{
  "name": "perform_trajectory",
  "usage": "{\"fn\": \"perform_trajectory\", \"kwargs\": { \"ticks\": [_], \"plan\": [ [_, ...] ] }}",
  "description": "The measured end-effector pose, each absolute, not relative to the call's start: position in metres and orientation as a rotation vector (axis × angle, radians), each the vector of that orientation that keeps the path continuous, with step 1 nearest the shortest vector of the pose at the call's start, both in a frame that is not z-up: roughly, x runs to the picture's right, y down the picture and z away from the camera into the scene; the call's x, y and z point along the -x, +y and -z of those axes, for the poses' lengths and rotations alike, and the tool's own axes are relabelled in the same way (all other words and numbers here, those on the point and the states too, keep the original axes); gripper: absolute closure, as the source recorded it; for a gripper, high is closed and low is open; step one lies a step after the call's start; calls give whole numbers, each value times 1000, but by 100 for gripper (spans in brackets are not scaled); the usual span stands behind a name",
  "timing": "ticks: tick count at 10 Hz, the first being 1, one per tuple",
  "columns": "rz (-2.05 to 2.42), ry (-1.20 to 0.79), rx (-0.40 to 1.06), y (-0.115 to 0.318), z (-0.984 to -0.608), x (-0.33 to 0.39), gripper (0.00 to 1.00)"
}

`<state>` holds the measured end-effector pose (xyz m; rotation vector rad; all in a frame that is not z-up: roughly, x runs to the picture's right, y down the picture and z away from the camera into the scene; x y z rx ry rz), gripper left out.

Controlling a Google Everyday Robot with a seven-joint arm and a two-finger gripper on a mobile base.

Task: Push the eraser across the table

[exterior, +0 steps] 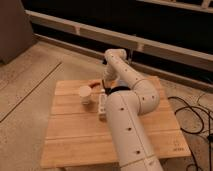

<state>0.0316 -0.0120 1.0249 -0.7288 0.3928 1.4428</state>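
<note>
The table is low, with a light top of wooden planks. A small reddish-brown flat thing, likely the eraser, lies near the table's far edge. My white arm rises from the bottom of the view, bends over the table and comes down at the far side. My gripper hangs just right of the eraser, low over the table top. Whether it touches the eraser is hidden by the wrist.
A white cup stands upright just in front of the eraser. A white bottle lies on its side beside the cup. A dark thing sits behind my arm. Black cables lie on the floor at right.
</note>
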Motion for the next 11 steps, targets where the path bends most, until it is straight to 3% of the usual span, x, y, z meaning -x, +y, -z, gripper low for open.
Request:
{"fn": "perform_trajectory", "kwargs": {
  "ticks": [4,7,11],
  "plan": [
    [-1439,255,546,-62,-1055,-33,100],
    [-1388,60,455,-126,-1044,-7,100],
    [-1394,87,483,-124,-1030,-10,100]
  ]
}}
